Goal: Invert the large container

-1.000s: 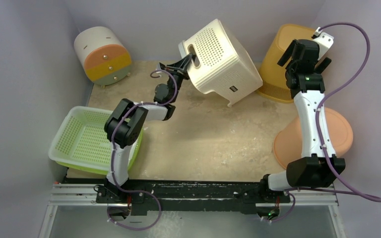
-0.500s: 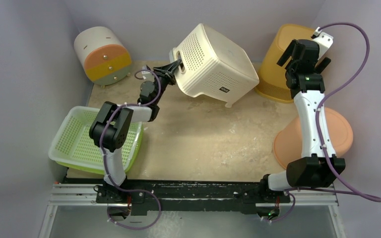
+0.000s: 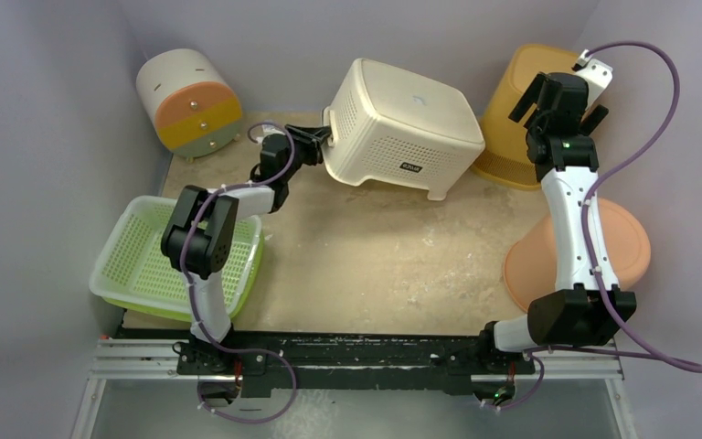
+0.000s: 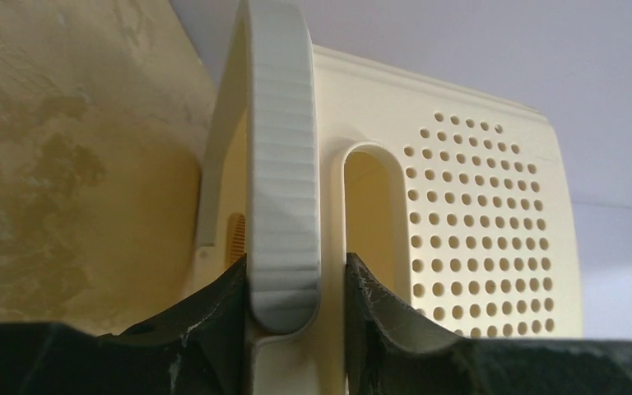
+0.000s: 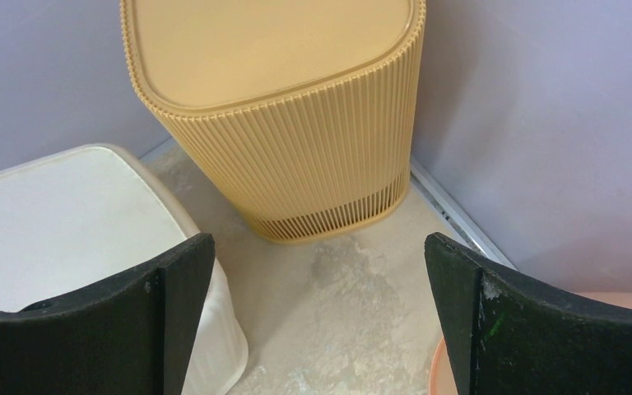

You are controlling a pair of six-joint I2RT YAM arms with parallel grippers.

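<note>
The large cream perforated container (image 3: 402, 123) lies almost bottom-up at the back of the table, its open rim facing down and left, its right feet on the table. My left gripper (image 3: 322, 144) is shut on the container's rim handle (image 4: 282, 206), one finger on each side of it. The perforated wall (image 4: 477, 222) fills the right of the left wrist view. My right gripper (image 3: 562, 96) is open and empty, held high above the back right corner. In the right wrist view (image 5: 317, 321) the container's flat bottom (image 5: 58, 214) shows at left.
A ribbed yellow bin (image 3: 526, 110) stands upside down at the back right, also in the right wrist view (image 5: 280, 107). An orange tub stands upside down at the right edge. A green mesh basket (image 3: 160, 261) sits at the left. A round drawer unit (image 3: 190, 102) stands back left.
My left gripper has swung left and down with the rim handle, rolling the container from a tilted side position to nearly bottom-up. The right arm has not moved.
</note>
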